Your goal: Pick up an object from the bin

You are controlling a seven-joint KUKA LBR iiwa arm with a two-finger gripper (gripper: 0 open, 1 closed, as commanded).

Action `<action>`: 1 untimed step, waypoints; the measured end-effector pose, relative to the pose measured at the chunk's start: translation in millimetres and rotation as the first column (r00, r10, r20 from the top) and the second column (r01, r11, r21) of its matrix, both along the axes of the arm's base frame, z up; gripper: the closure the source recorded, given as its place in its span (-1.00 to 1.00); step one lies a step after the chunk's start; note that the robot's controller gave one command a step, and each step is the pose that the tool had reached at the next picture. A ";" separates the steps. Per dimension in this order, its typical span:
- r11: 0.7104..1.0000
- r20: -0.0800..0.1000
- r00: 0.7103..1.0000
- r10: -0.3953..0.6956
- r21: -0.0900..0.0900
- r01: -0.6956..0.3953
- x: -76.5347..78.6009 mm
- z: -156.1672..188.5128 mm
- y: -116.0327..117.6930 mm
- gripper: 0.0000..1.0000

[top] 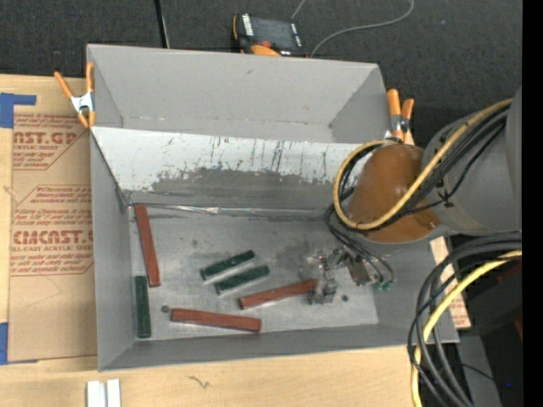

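My gripper (323, 280) is low over the bin floor at the right, under the orange wrist cover. It sits at the right end of a red-brown flat stick (273, 296) that lies slightly tilted on the floor. The gripper's metal parts overlap the stick's end, and the view does not tell me whether it is touching or gripped. Just left of it two short dark green sticks (227, 264) (242, 279) lie side by side, apart from the gripper.
Another red-brown stick (215, 319) lies near the front wall. A long red-brown stick (148, 246) and a dark green stick (142, 307) run along the left wall. The arm and its cables hang over the bin's right side.
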State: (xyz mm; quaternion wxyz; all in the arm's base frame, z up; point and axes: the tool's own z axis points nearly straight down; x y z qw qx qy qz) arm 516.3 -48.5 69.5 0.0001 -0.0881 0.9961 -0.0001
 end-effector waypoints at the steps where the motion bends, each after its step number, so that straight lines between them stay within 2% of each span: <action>1: 0.997 0.013 0.997 -0.076 -0.001 0.076 42.5 259.9 -32.8 1.00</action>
